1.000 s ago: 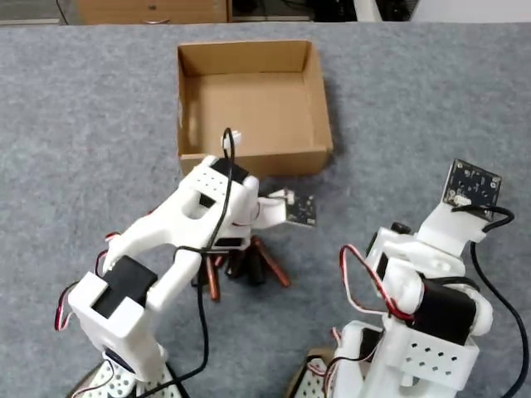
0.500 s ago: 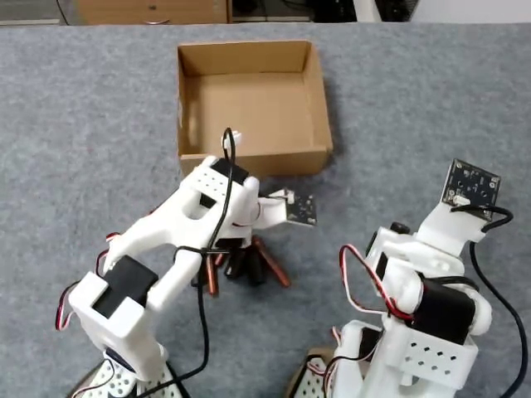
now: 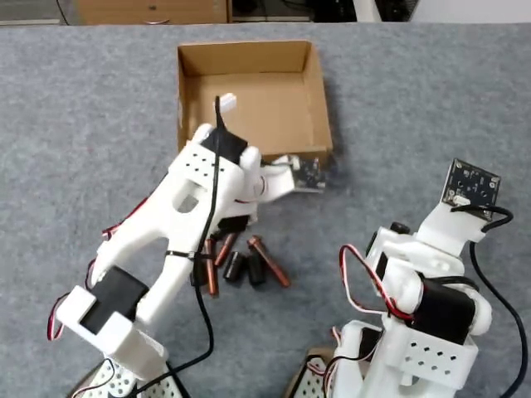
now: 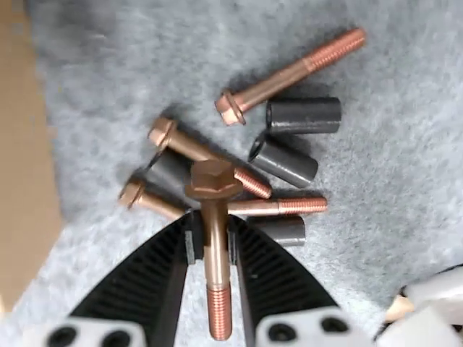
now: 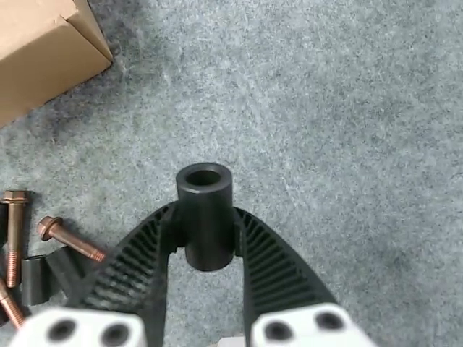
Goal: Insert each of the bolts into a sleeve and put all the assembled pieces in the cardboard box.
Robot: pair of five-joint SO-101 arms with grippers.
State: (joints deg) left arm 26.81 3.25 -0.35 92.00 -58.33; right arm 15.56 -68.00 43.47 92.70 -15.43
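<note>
Left claw [image 4: 211, 235] clamped on copper bolt [image 4: 217, 303], hex head pointing out past tips, over loose pile. Right claw [image 5: 205, 230] clamped on black sleeve [image 5: 205, 189], open bore showing. Loose bolts [image 3: 267, 261], sleeves [image 3: 236, 265] heaped on grey desk [image 3: 415, 108], near cardboard box [image 3: 246, 55].

surface: grey carpeted table [image 3: 431, 99] | back edge: wooden drawer unit [image 3: 153, 10] beyond it

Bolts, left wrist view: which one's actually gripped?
The bolt clamped in the left gripper, its hex head pointing away from the wrist. The other bolts lie loose on the grey mat among the sleeves.
</note>
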